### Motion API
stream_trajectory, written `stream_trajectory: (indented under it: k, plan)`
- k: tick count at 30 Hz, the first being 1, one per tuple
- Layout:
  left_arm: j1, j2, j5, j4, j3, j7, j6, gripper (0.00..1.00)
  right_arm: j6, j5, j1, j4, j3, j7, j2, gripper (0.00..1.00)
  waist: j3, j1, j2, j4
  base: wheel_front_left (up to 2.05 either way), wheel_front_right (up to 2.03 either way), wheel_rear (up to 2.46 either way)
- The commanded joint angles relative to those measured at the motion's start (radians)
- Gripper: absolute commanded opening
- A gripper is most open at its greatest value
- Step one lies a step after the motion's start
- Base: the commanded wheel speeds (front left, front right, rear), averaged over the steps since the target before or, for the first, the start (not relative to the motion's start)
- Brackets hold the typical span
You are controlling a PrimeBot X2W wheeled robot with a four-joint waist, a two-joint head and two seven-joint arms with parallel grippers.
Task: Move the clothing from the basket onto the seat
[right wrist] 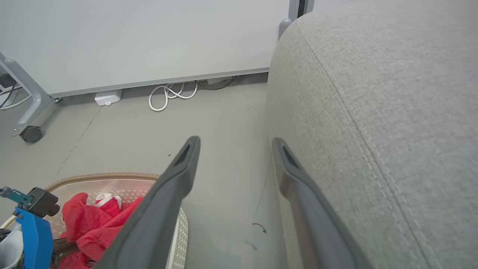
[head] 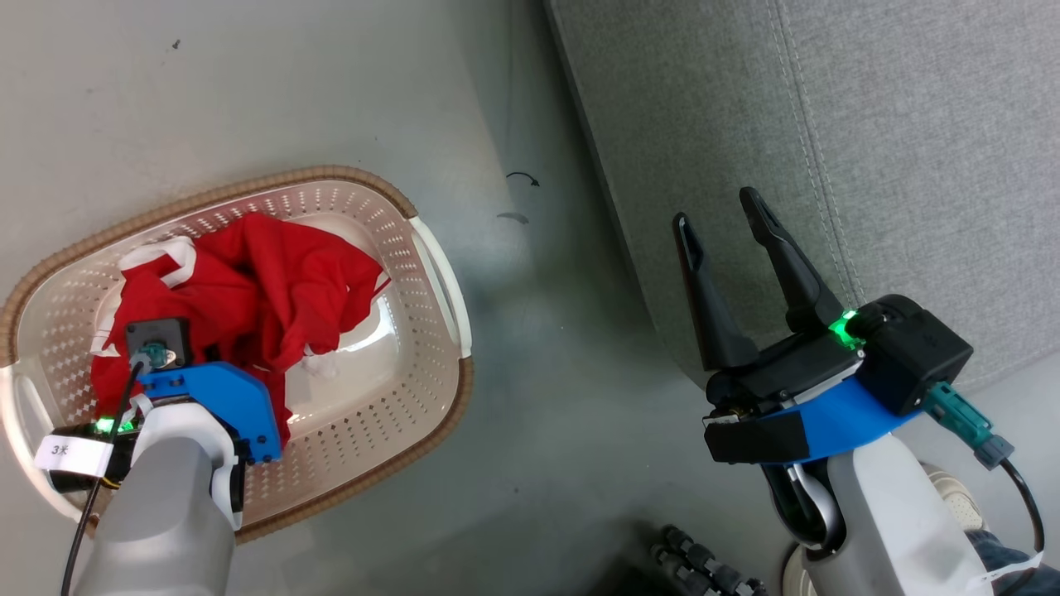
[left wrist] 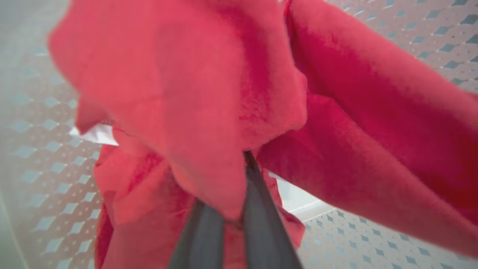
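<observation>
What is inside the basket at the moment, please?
Red clothing with white trim lies bunched in the basket, and the left gripper pinches a fold. Whatever lies under the heap is covered.

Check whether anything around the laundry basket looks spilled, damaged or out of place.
Nothing spilled or damaged. The red clothing lies bunched inside the laundry basket, none over its rim. The only oddity is a dark curled mark on the floor between basket and sofa cushion.

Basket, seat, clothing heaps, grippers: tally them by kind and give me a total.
basket: 1
seat: 1
clothing, one red heap, garments not separable: 1
grippers: 2, left gripper and right gripper
total: 5
</observation>
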Motion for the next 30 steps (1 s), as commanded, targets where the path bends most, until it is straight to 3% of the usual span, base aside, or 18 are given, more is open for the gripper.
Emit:
stream_trajectory:
  k: [1,16,30]
  plan:
    - [-0.017,0.000,-0.008,0.007,0.005,-0.004,-0.006,0.00,0.000,0.007,-0.010,0.004,0.000,-0.004,-0.001,1.00,-0.006,-0.0002,0.0001,0.001,0.00,0.00,0.00]
    - [-0.026,-0.042,-0.051,0.073,0.004,-0.061,-0.038,0.00,0.000,-0.015,0.001,0.024,-0.005,-0.004,-0.001,1.00,-0.073,-0.0002,0.0001,0.043,0.00,0.00,0.00]
    - [0.067,-0.113,-0.067,0.079,-0.044,-0.178,-0.139,0.00,0.000,-0.093,0.059,0.121,-0.044,-0.004,-0.002,1.00,-0.388,-0.0002,0.0001,0.187,0.00,0.00,0.00]
